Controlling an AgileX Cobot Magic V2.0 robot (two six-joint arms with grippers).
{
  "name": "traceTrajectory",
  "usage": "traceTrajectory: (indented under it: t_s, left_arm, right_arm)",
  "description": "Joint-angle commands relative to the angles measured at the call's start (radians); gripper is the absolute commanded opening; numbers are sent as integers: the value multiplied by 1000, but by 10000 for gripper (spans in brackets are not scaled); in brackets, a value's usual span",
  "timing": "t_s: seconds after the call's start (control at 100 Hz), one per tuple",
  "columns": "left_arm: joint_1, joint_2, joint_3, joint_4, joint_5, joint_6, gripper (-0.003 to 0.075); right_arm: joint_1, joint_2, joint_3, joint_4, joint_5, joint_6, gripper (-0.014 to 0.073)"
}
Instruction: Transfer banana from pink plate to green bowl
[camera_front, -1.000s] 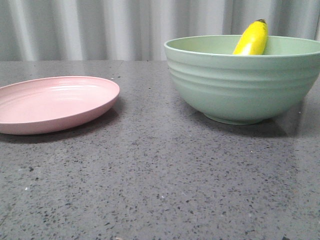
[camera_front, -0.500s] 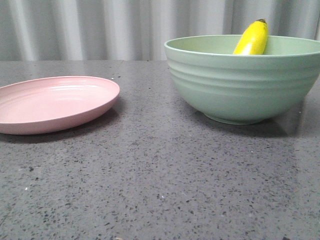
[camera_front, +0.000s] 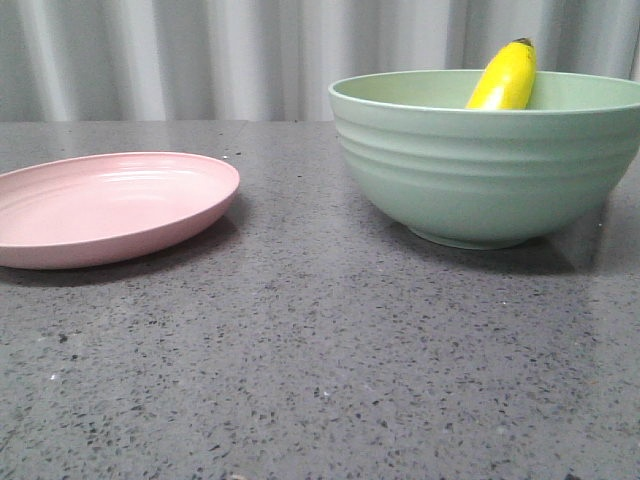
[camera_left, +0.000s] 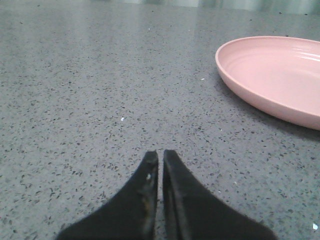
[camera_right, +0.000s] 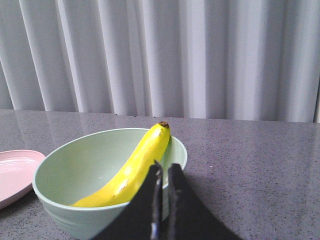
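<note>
My right pincer is pressed together, empty, just before the ridged mint green bowl, where the smooth curved banana leans on the rim. My left pincer is likewise closed over the speckled grey bench, the glossy pink plate lying bare beyond it.

Low front view across table; wrist views close, sharing pink plate only

Left gripper: fingers closed together, empty, low over the table. Right gripper: fingers closed together, empty, raised above it.

Banana leaning inside green bowl; pink plate bare.
</note>
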Motion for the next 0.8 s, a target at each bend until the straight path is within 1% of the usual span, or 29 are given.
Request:
traceTrajectory:
  t_s: [0.0,0.11,0.23,0.31,0.38,0.5,0.54,0.66,0.79]
  left_arm:
    - [2,-29,11,-1,-47,-1,-20]
    - [2,-29,11,-1,-47,-1,-20]
    - [2,-29,11,-1,-47,-1,-20]
    - [2,-29,11,-1,-47,-1,-20]
    - [2,-29,11,-1,-47,-1,-20]
    - [2,-29,11,-1,-47,-1,-20]
    - [2,-29,11,-1,-47,-1,-20]
    - [2,-28,11,-1,-47,-1,-20]
    - [2,-28,11,-1,-47,-1,-20]
  right_arm:
    - [-5,10,-21,-9,-88,-7,-64]
    - [-5,10,41,-9,-166,-7,-64]
    - [-15,10,153,-48,-337,-7,-64]
    - [-49,10,230,-49,-446,-7,-64]
    - [-88,10,290,-49,-480,-2,-64]
    - [-156,7,360,-47,-475,17,-64]
    - [-175,-3,358,-47,-405,17,-64]
    - [-244,-45,358,-47,-293,17,-64]
    - [-279,-116,358,-47,-164,17,-64]
